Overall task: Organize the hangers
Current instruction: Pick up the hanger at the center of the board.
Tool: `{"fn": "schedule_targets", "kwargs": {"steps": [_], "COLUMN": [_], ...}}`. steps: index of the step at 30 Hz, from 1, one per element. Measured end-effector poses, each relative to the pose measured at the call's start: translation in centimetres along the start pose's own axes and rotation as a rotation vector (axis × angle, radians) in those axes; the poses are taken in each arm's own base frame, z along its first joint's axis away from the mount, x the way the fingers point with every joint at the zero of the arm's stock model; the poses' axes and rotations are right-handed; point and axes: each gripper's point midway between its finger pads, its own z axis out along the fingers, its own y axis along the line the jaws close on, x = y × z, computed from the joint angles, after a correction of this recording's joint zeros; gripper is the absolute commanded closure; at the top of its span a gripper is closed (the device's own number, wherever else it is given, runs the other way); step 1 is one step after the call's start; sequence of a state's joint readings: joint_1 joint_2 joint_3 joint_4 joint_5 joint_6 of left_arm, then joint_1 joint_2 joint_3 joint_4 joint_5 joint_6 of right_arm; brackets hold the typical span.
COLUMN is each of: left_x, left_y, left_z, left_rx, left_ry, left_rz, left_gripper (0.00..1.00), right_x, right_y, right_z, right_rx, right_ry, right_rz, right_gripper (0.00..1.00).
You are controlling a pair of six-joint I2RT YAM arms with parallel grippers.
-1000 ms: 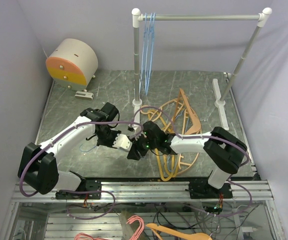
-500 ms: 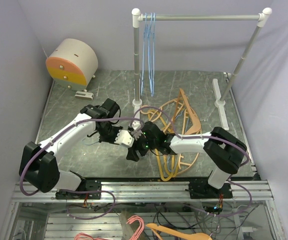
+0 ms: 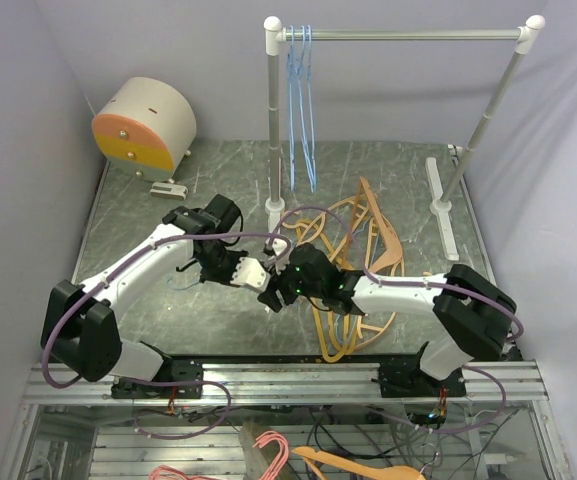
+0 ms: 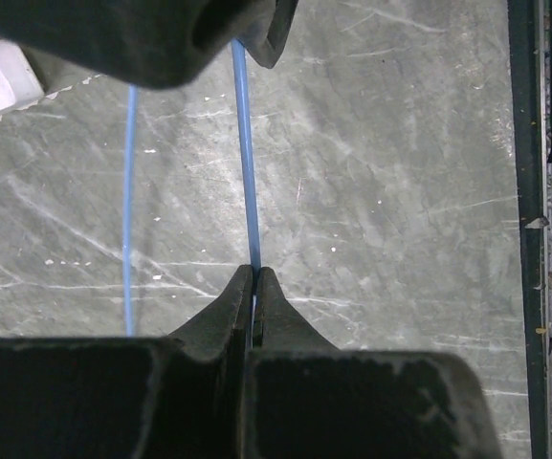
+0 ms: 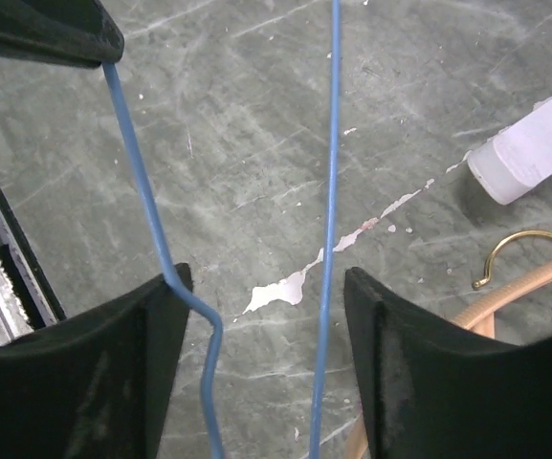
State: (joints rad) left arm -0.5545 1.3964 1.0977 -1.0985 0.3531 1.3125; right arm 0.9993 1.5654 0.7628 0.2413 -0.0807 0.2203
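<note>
Inspector: What is held, and by which gripper?

Assessor: The blue hanger (image 4: 245, 172) is pinched in the left gripper (image 4: 253, 277), whose jaws are closed tight on one strand of the wire. The right gripper (image 5: 263, 287) is found with its jaws apart. Two strands are seen in the gap, the kinked one touching a finger, and nothing is clamped.

Inspector: Where is the hanger located?

Assessor: It is carried above the table (image 3: 148, 215) at front centre, between the two wrists. The hung hangers (image 3: 298, 110) are noted at the left end of the rail (image 3: 408, 34). The orange hangers (image 3: 368, 240) are heaped on the table to the right.

Inspector: How is the step in hand judged?

Assessor: A one-arm hold by the left is judged to be set up, with hanging to be done next.

Inspector: What is required for it to be done well?

Assessor: The right gripper should be drawn straight back along its gap, so that neither strand is snagged. A firm pinch is advised, since thin wire can swivel between closed jaws. The hook should be turned towards the rail, lifted over it and lowered beside the hung hangers
</note>
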Motion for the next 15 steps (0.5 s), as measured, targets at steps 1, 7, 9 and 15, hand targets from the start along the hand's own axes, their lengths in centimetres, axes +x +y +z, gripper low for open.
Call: {"fn": "schedule_targets", "kwargs": {"steps": [1,7,9,15], "left_x": [0.0,-0.3,-0.3,-1.0], "left_y": [0.1,0.8,1.4,2.6], "left_z": [0.0,-0.3,-0.4,-1.3], "left_rx": [-0.002,-0.016,-0.036,-0.08], "left_ry": [-0.001,-0.003,0.002,-0.012], "left_rz": [0.001,0.007,0.019,0.025], "left_gripper": [0.93,0.93,0.93,0.01], "right_x": [0.1,1.1,1.6,1.7], "right_y": [0.0,0.5,0.9,1.3], "right_z": [0.1,0.9,0.9,1.0], "right_rx": [0.0,-0.009,-0.03,-0.035], "right_ry": [0.004,0.038,0.055,0.049], "right_rz": [-0.004,-0.026,-0.035,-0.026], "right_gripper": [0.46,1.0,1.0,1.0]}}
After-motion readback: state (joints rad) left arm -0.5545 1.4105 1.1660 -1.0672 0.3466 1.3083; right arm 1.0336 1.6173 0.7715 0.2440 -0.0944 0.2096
